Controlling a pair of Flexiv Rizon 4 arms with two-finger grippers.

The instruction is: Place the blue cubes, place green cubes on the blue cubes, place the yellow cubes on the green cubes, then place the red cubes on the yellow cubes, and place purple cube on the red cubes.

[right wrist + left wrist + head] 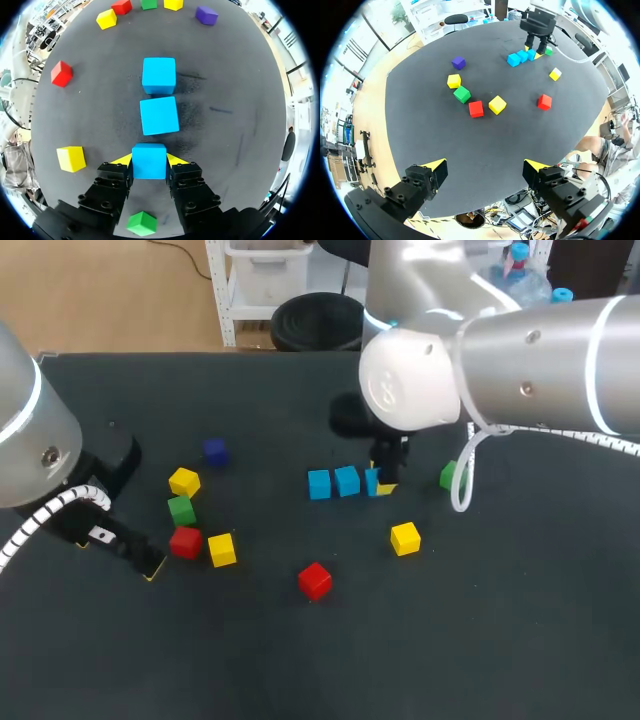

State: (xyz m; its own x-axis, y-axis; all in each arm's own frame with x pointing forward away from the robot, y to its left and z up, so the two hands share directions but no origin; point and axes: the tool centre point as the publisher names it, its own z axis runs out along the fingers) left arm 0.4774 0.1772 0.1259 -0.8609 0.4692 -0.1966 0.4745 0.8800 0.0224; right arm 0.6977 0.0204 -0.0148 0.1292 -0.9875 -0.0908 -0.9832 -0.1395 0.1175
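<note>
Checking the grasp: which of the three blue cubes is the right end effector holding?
The end blue cube, gripped from both sides by the right end effector. The middle blue cube and far blue cube lie free ahead.

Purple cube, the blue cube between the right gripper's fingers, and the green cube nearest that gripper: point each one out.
purple cube [215, 450], head view, top face.
blue cube [149, 161], right wrist view, middle of its top face.
green cube [142, 222], right wrist view, top face.
</note>
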